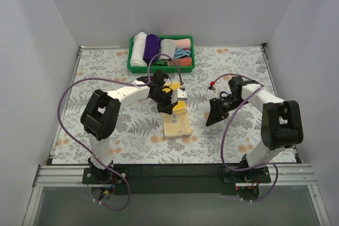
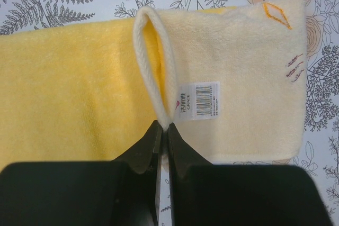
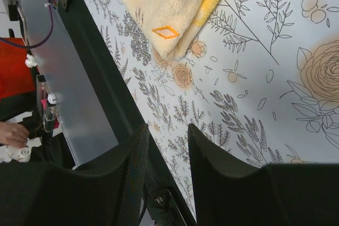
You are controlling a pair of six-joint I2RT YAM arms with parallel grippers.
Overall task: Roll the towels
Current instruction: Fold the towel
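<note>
The pale yellow towel [image 1: 178, 124] lies flat in the middle of the table, its near end folded over and the flap's edge lifted. In the left wrist view the towel [image 2: 238, 67] shows a white label, small printed marks and a raised loop [image 2: 142, 35] of its own edge. My left gripper [image 2: 164, 126] is shut on the base of that loop; from above the left gripper [image 1: 179, 99] sits over the towel's middle. My right gripper [image 1: 214, 116] hovers open and holds nothing, to the right of the towel. One towel corner [image 3: 169, 9] shows ahead of the right gripper [image 3: 168, 130]. A light grey roll [image 1: 167, 47] rests in the basket.
A green basket [image 1: 161, 69] stands at the back centre, holding white [image 1: 139, 48] and purple [image 1: 152, 46] rolls plus pink [image 1: 183, 43] and blue [image 1: 181, 53] folded cloths. White walls close in the floral table on three sides. A dark rail [image 1: 175, 173] runs along the near edge.
</note>
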